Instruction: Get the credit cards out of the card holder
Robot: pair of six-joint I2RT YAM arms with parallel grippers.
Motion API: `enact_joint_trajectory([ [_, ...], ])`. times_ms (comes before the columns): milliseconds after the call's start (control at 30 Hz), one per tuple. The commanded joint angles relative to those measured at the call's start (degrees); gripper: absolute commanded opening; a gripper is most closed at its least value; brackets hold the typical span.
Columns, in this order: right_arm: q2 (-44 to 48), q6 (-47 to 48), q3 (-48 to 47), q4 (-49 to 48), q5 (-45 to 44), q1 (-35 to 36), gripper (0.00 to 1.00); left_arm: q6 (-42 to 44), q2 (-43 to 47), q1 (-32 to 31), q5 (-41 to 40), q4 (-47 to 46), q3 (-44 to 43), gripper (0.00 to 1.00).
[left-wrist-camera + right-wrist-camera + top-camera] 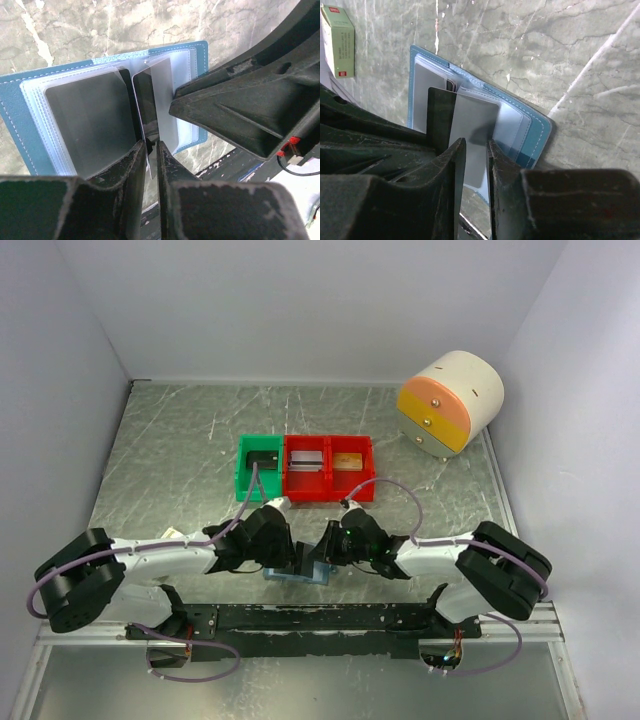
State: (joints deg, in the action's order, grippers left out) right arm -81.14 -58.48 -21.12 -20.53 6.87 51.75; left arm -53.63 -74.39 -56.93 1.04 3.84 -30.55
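Under the right pincer [476, 145] lies the open card holder [540, 134], card [475, 115] possibly pinched.

From above, the card holder [290, 578] is mostly buried under the 2 arms [160, 555]. The small box [339, 42] print is too tiny to read.

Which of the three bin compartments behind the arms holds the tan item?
The rightmost red compartment, nearest the rounded drawer box; the middle red one holds something pale grey, and the green bin looks dark inside.
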Motion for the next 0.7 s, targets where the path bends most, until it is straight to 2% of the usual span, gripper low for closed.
enact_joint_trajectory([
  [0, -0.85, -0.15, 4.37, 4.78, -2.33, 0.17, 0.24, -2.0, -1.46, 0.05, 4.49, -7.45, 0.74, 0.25],
  [200, -0.81, -0.7, 5.98, 3.26, -1.71, 0.13, 0.24, -2.89, -2.69, 0.06, 5.85, -9.3, 0.58, 0.18],
  [333, -0.48, -0.81, 6.37, 2.57, -1.68, 0.05, 0.24, -2.95, -2.23, 0.06, 5.54, -8.66, 0.57, 0.07],
  [667, 1.11, 0.36, 4.96, 5.57, -2.91, -0.05, 0.24, -1.32, 0.41, 0.06, -0.74, 0.61, -0.83, 0.07],
])
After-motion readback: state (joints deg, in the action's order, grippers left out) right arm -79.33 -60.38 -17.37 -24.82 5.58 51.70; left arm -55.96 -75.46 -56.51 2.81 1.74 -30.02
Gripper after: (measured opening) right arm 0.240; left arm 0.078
